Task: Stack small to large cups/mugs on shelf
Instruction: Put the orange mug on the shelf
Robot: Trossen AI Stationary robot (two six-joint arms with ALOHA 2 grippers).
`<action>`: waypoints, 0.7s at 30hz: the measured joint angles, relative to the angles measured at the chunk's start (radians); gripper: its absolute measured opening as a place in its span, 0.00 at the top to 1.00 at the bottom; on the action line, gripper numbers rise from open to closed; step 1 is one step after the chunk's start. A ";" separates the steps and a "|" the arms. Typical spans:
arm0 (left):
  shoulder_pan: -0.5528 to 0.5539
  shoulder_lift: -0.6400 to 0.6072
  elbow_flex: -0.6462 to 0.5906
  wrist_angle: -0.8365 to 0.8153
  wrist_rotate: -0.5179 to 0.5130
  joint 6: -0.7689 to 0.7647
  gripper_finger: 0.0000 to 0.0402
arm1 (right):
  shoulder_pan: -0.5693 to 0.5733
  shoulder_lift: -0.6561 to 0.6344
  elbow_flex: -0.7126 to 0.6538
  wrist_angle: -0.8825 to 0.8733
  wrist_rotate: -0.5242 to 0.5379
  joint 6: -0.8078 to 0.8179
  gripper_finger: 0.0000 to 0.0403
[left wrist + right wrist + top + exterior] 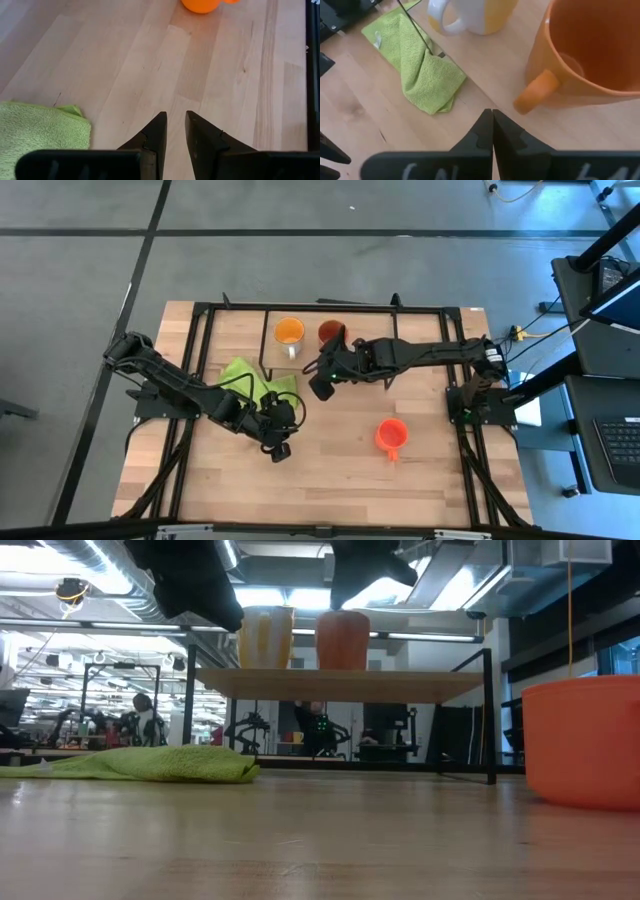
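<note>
Two mugs stand upright on the shelf (300, 345) near the table's far edge: the yellow-orange mug (289, 332) with a white handle (441, 15) and, to its right, the brownish-orange mug (331, 332). The bright red-orange mug (391, 437) stands on the tabletop, right of centre. My right gripper (492, 117) is shut and empty, hovering just near of the brownish mug's handle (535, 92). My left gripper (176, 122) hangs over bare table near the green cloth (255, 380), its fingers a narrow gap apart, pointing toward the red-orange mug (202, 5).
The green cloth (417, 65) lies flat on the table just left of and in front of the shelf, partly under its black wire frame (415, 30). Black frame rails run along the table's left, right and far sides. Bare wood lies around the red-orange mug (585, 740).
</note>
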 joint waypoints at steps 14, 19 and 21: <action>0.000 0.000 0.000 0.000 0.000 -0.002 0.84 | 0.025 -0.003 0.000 -0.048 -0.013 0.005 0.98; -0.001 0.000 0.000 0.000 0.002 -0.002 0.84 | 0.050 -0.019 0.001 -0.039 -0.195 -0.024 0.91; -0.001 0.000 0.000 0.002 0.006 -0.002 0.84 | 0.067 -0.032 0.001 -0.004 -0.252 -0.049 0.87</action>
